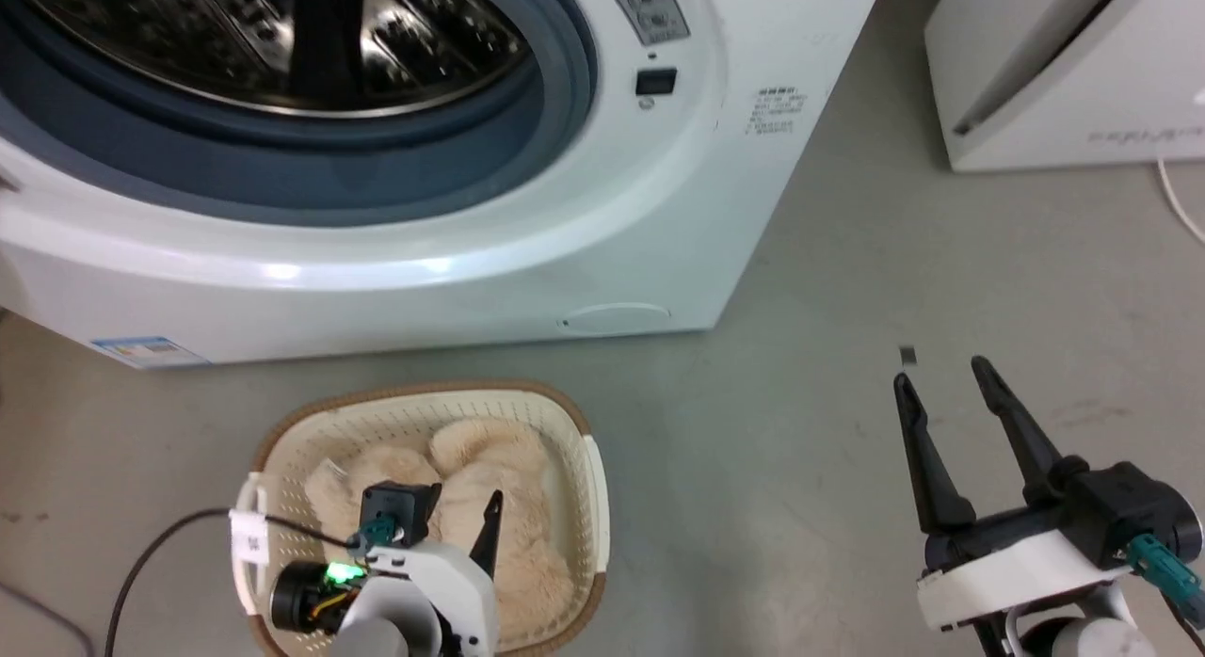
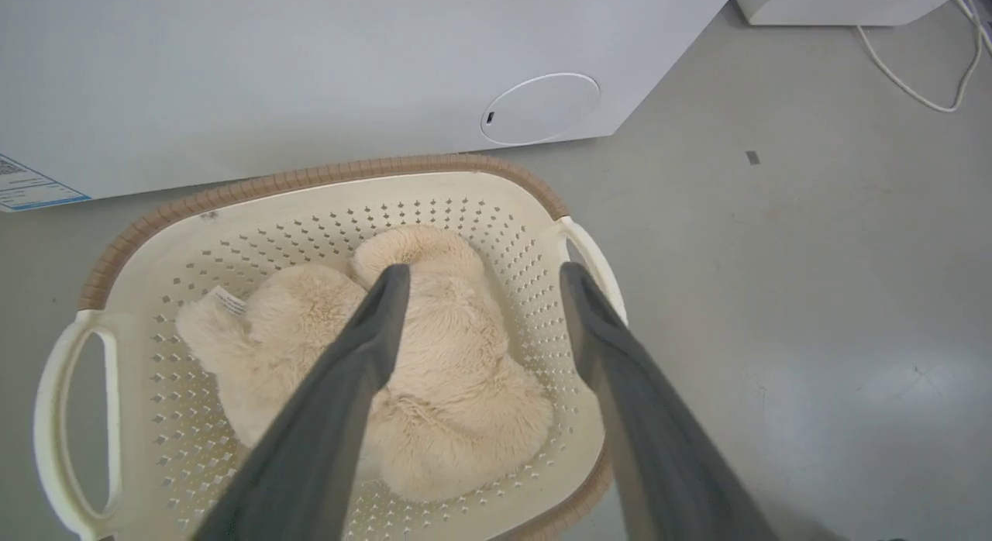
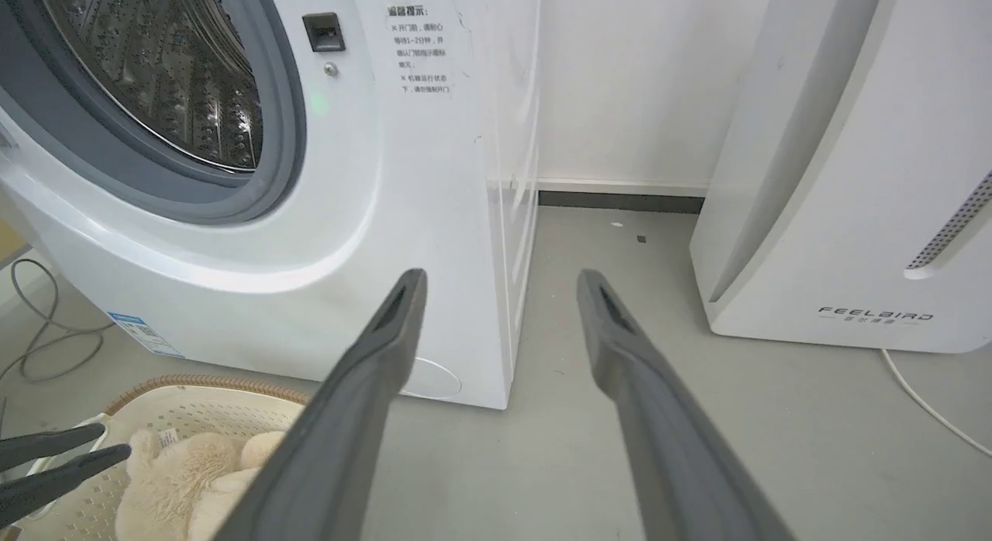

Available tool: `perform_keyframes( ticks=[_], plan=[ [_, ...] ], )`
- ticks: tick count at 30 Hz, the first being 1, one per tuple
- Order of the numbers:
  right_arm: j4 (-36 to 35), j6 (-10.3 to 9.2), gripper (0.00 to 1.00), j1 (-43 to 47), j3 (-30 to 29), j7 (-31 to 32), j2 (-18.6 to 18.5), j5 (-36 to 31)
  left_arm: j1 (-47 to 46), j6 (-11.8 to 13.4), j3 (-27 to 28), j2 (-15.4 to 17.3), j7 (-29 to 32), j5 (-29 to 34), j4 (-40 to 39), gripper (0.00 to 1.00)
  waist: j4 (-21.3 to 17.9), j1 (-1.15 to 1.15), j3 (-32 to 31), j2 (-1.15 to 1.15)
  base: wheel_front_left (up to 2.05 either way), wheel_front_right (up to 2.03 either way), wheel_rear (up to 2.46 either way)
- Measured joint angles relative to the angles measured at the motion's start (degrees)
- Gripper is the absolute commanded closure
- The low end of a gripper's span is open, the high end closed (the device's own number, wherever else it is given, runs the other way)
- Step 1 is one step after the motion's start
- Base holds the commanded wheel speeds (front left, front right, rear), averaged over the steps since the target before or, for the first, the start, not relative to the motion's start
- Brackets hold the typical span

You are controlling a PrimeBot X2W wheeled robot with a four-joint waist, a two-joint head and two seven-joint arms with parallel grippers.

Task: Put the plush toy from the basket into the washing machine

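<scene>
The cream-beige plush toy [image 2: 434,370] lies in the cream perforated basket [image 2: 325,177], which stands on the floor just in front of the washing machine [image 1: 584,215]. The machine's round grey-gasketed opening [image 1: 282,120] shows the steel drum, and its door is out of view. My left gripper [image 2: 482,268] hangs open above the toy, one finger over its middle and the other over the basket's right wall. My right gripper [image 1: 942,370] is open over bare floor to the right of the basket, holding nothing.
The white slanted FEELBIRD appliance [image 3: 852,215] stands right of the machine with a gap of floor between them. A white cable [image 1: 1181,200] trails beside it. A dark cable [image 1: 151,553] curves left of the basket. Grey floor [image 1: 753,450] lies between basket and right gripper.
</scene>
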Motion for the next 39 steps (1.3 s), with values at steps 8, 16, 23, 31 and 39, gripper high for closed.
perform_keyframes(
  ticks=[8,16,23,31,39],
  plan=[
    [-0.8,0.00,0.00,-1.3,0.2,-1.0,0.0,1.0,-6.5,-0.5,-2.3,1.9,1.8,-0.5,7.5,0.00,-1.3,0.00,5.9,0.00,0.00,0.00,0.00],
    [-1.5,0.00,0.00,-2.6,0.4,-1.9,0.0,3.4,-12.4,-0.5,-4.0,4.9,4.3,-1.8,13.2,0.00,-3.1,0.00,12.0,0.00,0.00,0.00,0.00],
    [-2.0,0.00,0.00,-3.6,0.6,-2.5,0.0,4.6,-17.0,-0.7,-6.4,6.9,7.2,-1.8,17.5,0.00,-4.5,0.00,17.1,0.00,0.00,0.00,0.00],
    [-2.8,0.00,0.00,-4.9,0.5,-3.6,0.0,6.3,-22.7,-1.5,-9.5,8.4,7.7,-1.9,22.3,0.00,-5.7,0.00,22.6,0.00,0.00,0.00,0.00],
    [-3.1,0.00,0.00,-6.4,0.9,-4.7,0.0,7.7,-28.8,-1.7,-12.5,9.3,7.6,-2.4,27.2,0.00,-7.2,0.00,28.3,0.00,0.00,0.00,0.00]
  ],
)
